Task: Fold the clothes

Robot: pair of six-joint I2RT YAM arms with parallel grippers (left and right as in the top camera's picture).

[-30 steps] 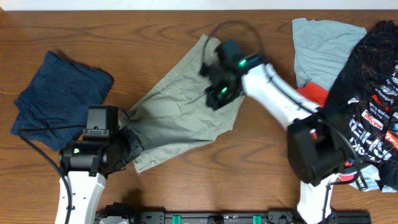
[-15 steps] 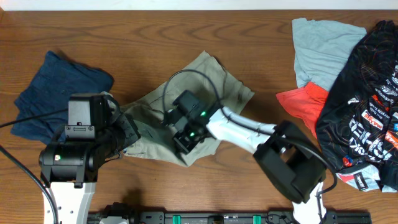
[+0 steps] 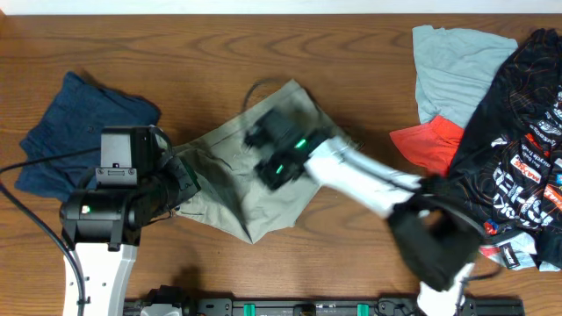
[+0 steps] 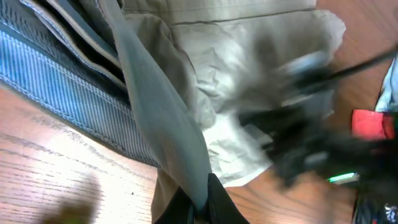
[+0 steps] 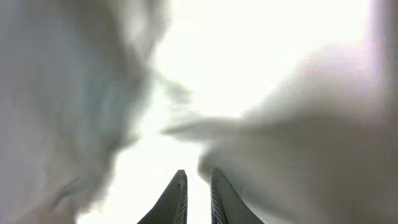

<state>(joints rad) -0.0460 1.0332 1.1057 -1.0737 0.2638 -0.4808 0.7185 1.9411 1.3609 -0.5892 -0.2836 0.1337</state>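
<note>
Khaki shorts [image 3: 224,167] lie crumpled and partly doubled over on the table [image 3: 351,53], with pale lining and seams showing. They sit just right of the left gripper [image 4: 198,204], which is pinched on a fabric ridge. Right gripper [image 5: 199,193] is directly above them and blurred, fingers nearly together; can't tell its grip.

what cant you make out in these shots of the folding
- Right wrist view: glare and blur; whether the right end effector grips anything is unclear.
- Overhead: motion blur smears it over the khaki shorts.
- Overhead: the left end effector is hidden under its own wrist; the left wrist view shows it pinching the shorts.
- Overhead: the black printed garment is cut off by the right edge.
</note>
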